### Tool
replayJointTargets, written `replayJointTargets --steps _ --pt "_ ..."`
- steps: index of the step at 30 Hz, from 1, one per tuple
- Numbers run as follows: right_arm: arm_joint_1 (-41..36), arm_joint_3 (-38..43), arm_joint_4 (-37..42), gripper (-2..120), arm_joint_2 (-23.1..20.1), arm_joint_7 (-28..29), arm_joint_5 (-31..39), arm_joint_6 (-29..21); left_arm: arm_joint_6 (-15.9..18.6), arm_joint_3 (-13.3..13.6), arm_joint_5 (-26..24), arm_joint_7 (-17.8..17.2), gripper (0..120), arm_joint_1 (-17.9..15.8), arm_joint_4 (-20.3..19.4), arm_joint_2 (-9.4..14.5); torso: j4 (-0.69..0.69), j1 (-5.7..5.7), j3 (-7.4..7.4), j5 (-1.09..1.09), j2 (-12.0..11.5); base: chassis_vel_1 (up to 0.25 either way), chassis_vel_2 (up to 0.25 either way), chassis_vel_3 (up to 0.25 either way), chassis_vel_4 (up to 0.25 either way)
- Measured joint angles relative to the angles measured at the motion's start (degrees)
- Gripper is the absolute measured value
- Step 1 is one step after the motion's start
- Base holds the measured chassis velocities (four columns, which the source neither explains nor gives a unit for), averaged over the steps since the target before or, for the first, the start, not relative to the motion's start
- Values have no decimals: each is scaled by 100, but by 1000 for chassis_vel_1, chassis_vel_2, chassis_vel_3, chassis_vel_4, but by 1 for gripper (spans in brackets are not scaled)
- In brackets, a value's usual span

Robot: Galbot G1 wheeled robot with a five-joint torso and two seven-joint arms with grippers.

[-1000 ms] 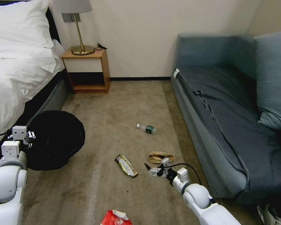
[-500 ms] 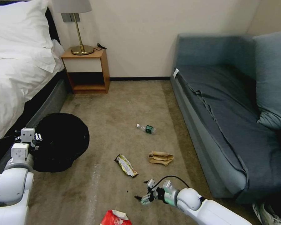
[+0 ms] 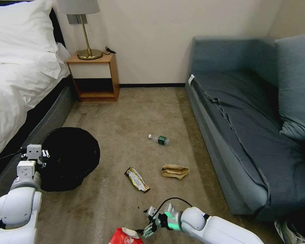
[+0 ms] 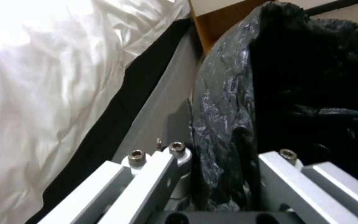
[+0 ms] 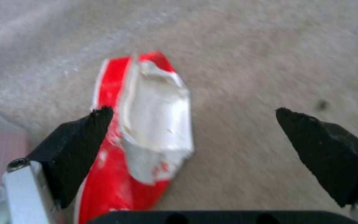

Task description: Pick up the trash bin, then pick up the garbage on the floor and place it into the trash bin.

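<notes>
Our right gripper (image 3: 146, 231) wide open, empty, lower centre, beside red-and-white snack packet (image 5: 144, 130): light, crinkly, slippery; we'd pinch mid-body. Left gripper (image 4: 224, 183) clamps trash bin (image 3: 71, 157) rim.

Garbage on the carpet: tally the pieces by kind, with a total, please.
Snack packet, red and white: 1
Bar wrapper, gold-brown: 1
Crumpled brown paper bag: 1
Clear bottle, green label: 1
Total: 4, all lying on the floor.
</notes>
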Motion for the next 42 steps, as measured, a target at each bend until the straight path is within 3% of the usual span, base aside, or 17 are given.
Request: replayJointTargets --steps 15,33,39,42 --pt "-4 -240 -237 100 635 45 33 28 27 -23 -35 23 5 35 -49 -25 1 0 0 -1 0 0 0 0 0" --pt "-160 -135 -1386 100 989 -212 -351 710 10 26 -33 41 5 35 30 -61 1 0 0 -1 0 0 0 0 0" --pt "-225 -61 -1712 84 1130 -352 -384 988 -4 23 -34 43 5 26 54 -47 1 0 0 -5 2 0 0 0 0" --pt "-216 -13 -1823 71 1180 -440 -384 1079 -8 24 -35 43 5 49 42 -73 0 0 0 -2 2 0 0 0 0"
